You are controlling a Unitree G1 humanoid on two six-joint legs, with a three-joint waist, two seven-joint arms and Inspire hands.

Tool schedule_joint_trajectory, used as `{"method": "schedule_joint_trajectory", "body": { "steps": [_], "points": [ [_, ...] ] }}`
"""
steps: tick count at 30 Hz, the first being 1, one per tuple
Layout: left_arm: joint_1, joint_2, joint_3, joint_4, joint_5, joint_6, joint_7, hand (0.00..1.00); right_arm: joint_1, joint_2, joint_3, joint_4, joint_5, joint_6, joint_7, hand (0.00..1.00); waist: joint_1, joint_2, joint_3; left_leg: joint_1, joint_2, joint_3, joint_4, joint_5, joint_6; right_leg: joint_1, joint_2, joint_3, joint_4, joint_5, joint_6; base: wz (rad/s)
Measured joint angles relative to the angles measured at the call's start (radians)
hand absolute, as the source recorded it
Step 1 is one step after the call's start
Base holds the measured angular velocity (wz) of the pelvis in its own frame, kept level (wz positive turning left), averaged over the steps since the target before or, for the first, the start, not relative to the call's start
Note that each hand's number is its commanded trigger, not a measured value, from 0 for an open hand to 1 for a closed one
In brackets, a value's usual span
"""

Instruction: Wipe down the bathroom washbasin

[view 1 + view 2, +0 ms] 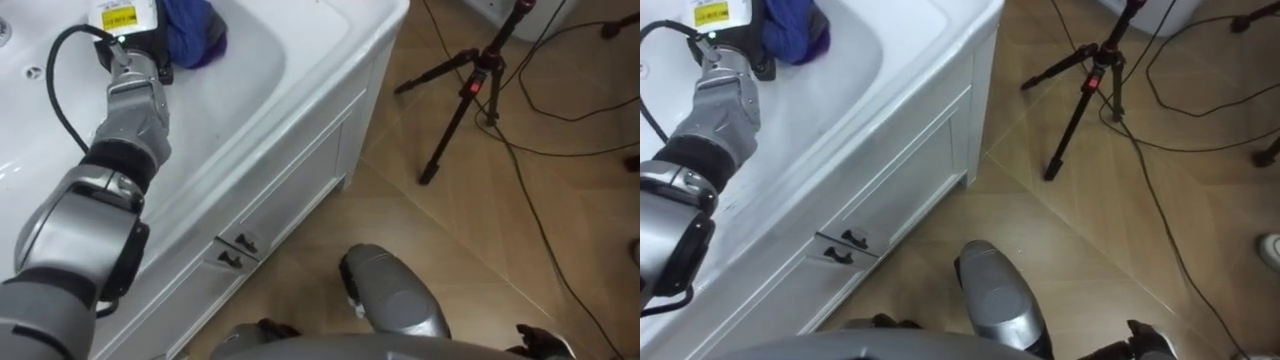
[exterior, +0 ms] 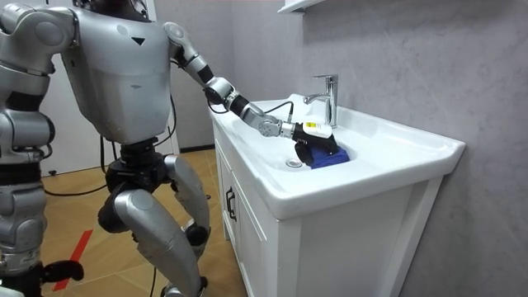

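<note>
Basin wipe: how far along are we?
Done: the blue cloth is in the basin, under the left robot hand. In hand: the spot by the drain, below the tap. Left: probably most of the bowl and rim; wiped areas can't be told apart.

we see white counter (image 2: 388, 165) with sunken basin (image 2: 266, 150), blue cloth (image 2: 330, 157) lying in basin just beside drain (image 2: 294, 164), chrome faucet (image 2: 329, 95) at back rim

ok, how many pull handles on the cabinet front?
2: the first handle and the second handle, dark, side by side on the white cabinet under the basin. The robot's left arm may hide others.
</note>
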Motion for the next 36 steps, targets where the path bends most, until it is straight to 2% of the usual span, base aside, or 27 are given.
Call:
{"method": "schedule_joint_trajectory", "body": {
  "steps": [6,9,10,11,12,13,14,15,17,18,19,20,21,22,23,26,27,28,32,33,36],
  "points": [
    [0.001,0.002,-0.064,-0.002,0.000,-0.017,-0.009,1.00,-0.018,-0.007,0.000,0.020,-0.009,0.000,0.025,0.00,-0.004,0.012,-0.0002,0.020,-0.018,-0.007,-0.029,0.003,0.007,0.024,-0.007,0.004,-0.019,-0.002,0.015,0.05],
    [0.045,0.006,-0.079,-0.052,0.006,-0.028,-0.025,1.00,-0.011,-0.008,0.000,0.019,-0.007,-0.008,0.040,0.00,-0.003,0.023,0.0003,0.049,-0.022,-0.009,-0.052,0.003,0.006,0.057,-0.013,-0.012,-0.042,-0.003,0.016,0.00],
    [0.080,0.008,-0.083,-0.093,0.007,-0.031,-0.027,1.00,-0.011,-0.010,0.000,0.019,-0.006,-0.008,0.040,0.00,-0.001,0.033,-0.0030,0.056,-0.026,-0.011,-0.065,0.004,0.005,0.064,-0.014,-0.014,-0.053,-0.003,0.017,0.03],
    [0.109,0.009,-0.083,-0.127,0.007,-0.032,-0.027,1.00,-0.019,-0.011,0.000,0.019,-0.004,-0.007,0.040,0.00,0.003,0.038,-0.0013,0.067,-0.032,-0.014,-0.076,0.005,0.005,0.076,-0.016,-0.014,-0.056,-0.006,0.021,0.04],
    [0.126,0.009,-0.083,-0.145,0.007,-0.034,-0.028,1.00,-0.019,-0.011,0.000,0.020,0.000,-0.007,0.040,0.00,0.004,0.041,-0.0037,0.073,-0.034,-0.016,-0.082,0.005,0.004,0.082,-0.016,-0.014,-0.058,-0.007,0.023,0.06],
    [0.171,0.008,-0.083,-0.173,0.009,-0.045,-0.027,1.00,-0.021,-0.011,0.000,0.019,-0.001,-0.008,0.040,0.00,0.005,0.046,-0.0046,0.092,-0.037,-0.017,-0.101,0.007,0.002,0.102,-0.016,-0.017,-0.073,-0.008,0.024,0.03],
    [0.223,0.008,-0.083,-0.203,0.011,-0.056,-0.025,1.00,-0.025,-0.012,-0.001,0.019,-0.005,-0.008,0.039,0.00,0.008,0.057,-0.0128,0.109,-0.043,-0.019,-0.126,0.013,-0.002,0.121,-0.015,-0.020,-0.094,-0.007,0.025,0.03],
    [0.249,0.008,-0.081,-0.222,0.015,-0.060,-0.027,1.00,-0.027,-0.012,-0.001,0.018,-0.010,-0.009,0.038,0.00,0.009,0.058,-0.0141,0.121,-0.052,-0.019,-0.142,0.018,-0.002,0.131,-0.016,-0.021,-0.104,-0.006,0.026,0.04],
    [0.348,0.006,-0.079,-0.318,0.075,-0.067,-0.053,1.00,-0.032,-0.007,-0.001,0.017,-0.029,-0.016,0.039,0.00,0.034,0.064,-0.0206,0.170,-0.071,-0.016,-0.202,0.036,-0.008,0.165,-0.022,-0.025,-0.124,-0.007,0.027,0.00],
    [0.367,0.006,-0.081,-0.334,0.087,-0.069,-0.054,1.00,-0.035,-0.006,-0.001,0.016,-0.033,-0.018,0.039,0.00,0.042,0.064,-0.0209,0.179,-0.073,-0.017,-0.211,0.038,-0.010,0.171,-0.022,-0.025,-0.126,-0.007,0.027,0.00],
    [0.411,0.000,-0.079,-0.349,0.091,-0.073,-0.055,1.00,-0.039,-0.005,-0.001,0.013,-0.039,-0.018,0.039,0.00,0.060,0.063,-0.0217,0.201,-0.075,-0.019,-0.230,0.043,-0.014,0.190,-0.022,-0.030,-0.132,-0.009,0.027,0.08],
    [0.446,-0.002,-0.075,-0.376,0.091,-0.072,-0.057,1.00,-0.041,-0.005,-0.001,0.007,-0.039,-0.018,0.039,0.00,0.065,0.060,-0.0275,0.216,-0.077,-0.025,-0.247,0.051,-0.018,0.208,-0.023,-0.040,-0.145,-0.012,0.025,0.15],
    [0.463,-0.003,-0.072,-0.387,0.092,-0.073,-0.063,1.00,-0.041,-0.005,-0.002,-0.001,-0.038,-0.019,0.037,0.00,0.072,0.059,-0.0291,0.220,-0.078,-0.030,-0.252,0.054,-0.019,0.217,-0.023,-0.045,-0.154,-0.013,0.024,0.17],
    [0.483,-0.008,-0.067,-0.400,0.104,-0.077,-0.074,1.00,-0.038,-0.005,-0.003,-0.014,-0.038,-0.020,0.029,0.00,0.089,0.056,-0.0370,0.227,-0.079,-0.037,-0.264,0.061,-0.022,0.230,-0.023,-0.054,-0.171,-0.013,0.023,0.31],
    [0.500,-0.009,-0.059,-0.418,0.131,-0.080,-0.090,1.00,-0.038,-0.003,-0.004,-0.018,-0.038,-0.020,0.024,0.00,0.092,0.053,-0.0405,0.228,-0.079,-0.057,-0.266,0.063,-0.022,0.245,-0.025,-0.073,-0.180,-0.013,0.022,0.34],
    [0.556,-0.011,-0.051,-0.460,0.186,-0.081,-0.112,1.00,-0.030,-0.002,-0.015,-0.027,-0.041,-0.019,0.018,0.00,0.115,0.053,-0.0463,0.248,-0.079,-0.083,-0.276,0.070,-0.026,0.287,-0.025,-0.096,-0.211,-0.014,0.022,0.28],
    [0.564,-0.011,-0.047,-0.469,0.192,-0.081,-0.118,1.00,-0.028,-0.002,-0.019,-0.027,-0.042,-0.019,0.018,0.00,0.118,0.053,-0.0459,0.254,-0.079,-0.084,-0.279,0.070,-0.026,0.294,-0.026,-0.097,-0.212,-0.015,0.022,0.12],
    [0.592,-0.010,-0.029,-0.488,0.213,-0.081,-0.131,1.00,-0.023,-0.002,-0.025,-0.023,-0.043,-0.018,0.018,0.00,0.137,0.052,-0.0465,0.270,-0.080,-0.081,-0.290,0.071,-0.027,0.305,-0.025,-0.096,-0.211,-0.018,0.021,0.00],
    [0.700,0.016,0.033,-0.578,0.284,-0.085,-0.179,1.00,0.012,-0.002,-0.065,-0.027,-0.045,-0.017,0.020,0.00,0.170,0.057,-0.0530,0.296,-0.080,-0.081,-0.316,0.077,-0.035,0.333,-0.022,-0.102,-0.231,-0.019,0.020,0.02],
    [0.705,0.017,0.045,-0.584,0.291,-0.085,-0.183,1.00,0.016,-0.001,-0.073,-0.026,-0.045,-0.017,0.020,0.00,0.173,0.058,-0.0540,0.296,-0.080,-0.083,-0.316,0.078,-0.035,0.334,-0.021,-0.103,-0.232,-0.019,0.020,0.05],
    [0.762,0.050,0.088,-0.607,0.297,-0.083,-0.199,1.00,0.025,-0.002,-0.112,-0.025,-0.058,-0.018,0.021,0.00,0.185,0.060,-0.0582,0.299,-0.078,-0.086,-0.322,0.081,-0.037,0.340,-0.019,-0.107,-0.242,-0.016,0.016,0.01]
  ]
}}
